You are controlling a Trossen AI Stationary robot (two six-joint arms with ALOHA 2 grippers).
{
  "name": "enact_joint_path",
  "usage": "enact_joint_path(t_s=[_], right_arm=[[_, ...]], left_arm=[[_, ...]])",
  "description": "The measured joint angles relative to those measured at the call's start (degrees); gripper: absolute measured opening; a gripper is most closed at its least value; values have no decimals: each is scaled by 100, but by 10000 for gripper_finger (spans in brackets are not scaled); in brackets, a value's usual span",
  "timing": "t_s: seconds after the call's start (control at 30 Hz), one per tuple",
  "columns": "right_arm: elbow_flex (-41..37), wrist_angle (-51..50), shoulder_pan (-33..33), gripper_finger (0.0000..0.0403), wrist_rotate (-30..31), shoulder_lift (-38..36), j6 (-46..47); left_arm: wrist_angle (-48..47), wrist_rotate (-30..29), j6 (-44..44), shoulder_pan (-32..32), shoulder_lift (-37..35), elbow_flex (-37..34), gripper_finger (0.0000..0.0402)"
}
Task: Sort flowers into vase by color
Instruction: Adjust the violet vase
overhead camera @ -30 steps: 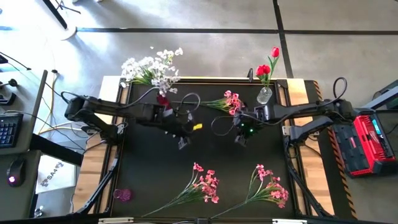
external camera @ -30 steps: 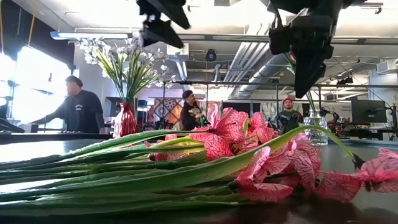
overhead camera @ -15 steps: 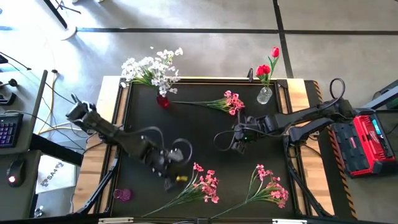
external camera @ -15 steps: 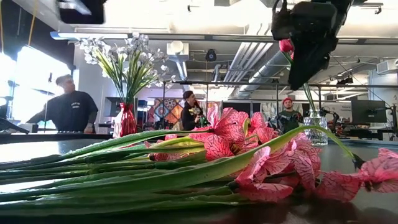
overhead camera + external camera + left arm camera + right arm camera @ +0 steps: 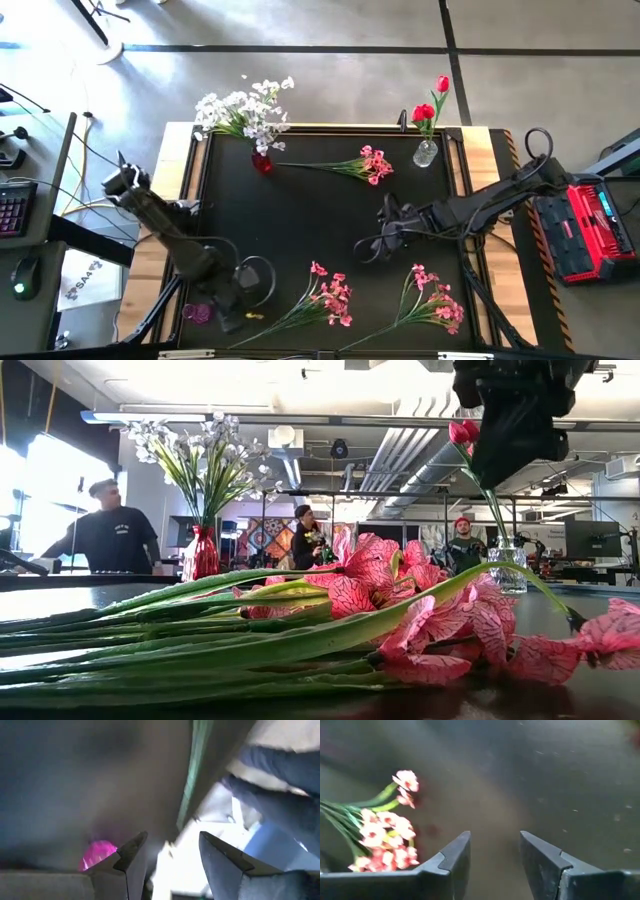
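- The left gripper (image 5: 243, 312) is low in the lower left of the high view, by the stem end of a pink-blossom spray on a long green stem (image 5: 322, 297). Its two dark fingers (image 5: 131, 855) stand apart with nothing between them.
- A small round pink thing (image 5: 198, 313) lies just beside that gripper.
- The left arm bends down from the left edge of the black table (image 5: 310, 215) to that corner.
- The right gripper (image 5: 372, 247) is in the middle right of the high view, over bare table. Its fingers (image 5: 456, 854) are apart and hold nothing.
- A second pink spray (image 5: 432, 300) lies at the lower right, near that gripper.
- The right arm reaches in from the right edge, stretched long and low.
- A small red vase (image 5: 262, 163) at the top left of the table holds white-blossom bunches (image 5: 243, 110).
- A clear glass vase (image 5: 426, 153) at the top right holds red tulip-like blooms (image 5: 431, 104).
- A third pink spray (image 5: 365, 164) lies flat between the two vases.
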Motion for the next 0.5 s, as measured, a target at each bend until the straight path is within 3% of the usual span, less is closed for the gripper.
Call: enact_joint_path(t_s=[0.1,0.23,0.37,0.5], right_arm=[[2,312,149,154,206,11,182],[0,639,323,154,427,97,506],[1,1058,633,154,634,311,747],[2,1434,859,154,724,656,945]], left_arm=[[-97,216,-180,-372,-257,0,161],[-414,-105,-379,-988,-494,0,170],[-582,-491,-423,-1231,-673,2,209],[-1460,-577,-554,-1242,-692,2,253]])
